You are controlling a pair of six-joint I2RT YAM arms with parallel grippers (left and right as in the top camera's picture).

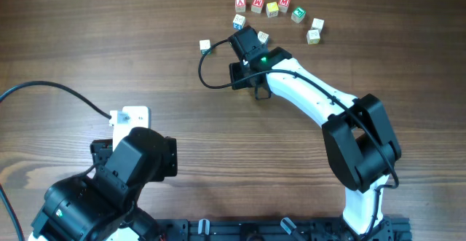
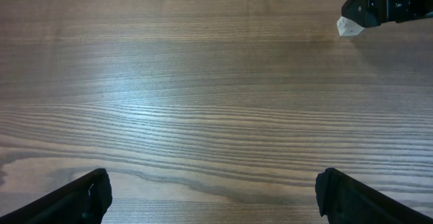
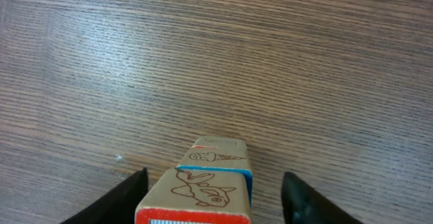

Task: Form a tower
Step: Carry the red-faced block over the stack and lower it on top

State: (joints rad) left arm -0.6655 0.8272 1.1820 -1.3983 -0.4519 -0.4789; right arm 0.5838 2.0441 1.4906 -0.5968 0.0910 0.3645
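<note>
Overhead, the right arm (image 1: 320,103) reaches from 5 o'clock on the table (image 1: 109,37) toward 12 o'clock, and its wrist covers the tower in that view. From the right wrist camera, the tower (image 3: 203,187) stands upright on the wood at 6 o'clock in the frame. The nearest cube has a red edge and a line drawing of a fish, and a blue-edged cube sits directly below it. Whether another cube lies under those two cannot be told. The right gripper (image 3: 213,200) straddles this stack with its jaws parted. Bare table shows between the stack and the finger at 4 o'clock, while the finger at 8 o'clock sits just beside the stack. Seven loose letter cubes (image 1: 272,9) curve in an arc from 12 to 2 o'clock of the right wrist, and a small white cube (image 1: 205,46) sits at its 9 o'clock. The left gripper (image 2: 213,197) is at 7 o'clock on the table, spread wide over bare wood and holding nothing.
</note>
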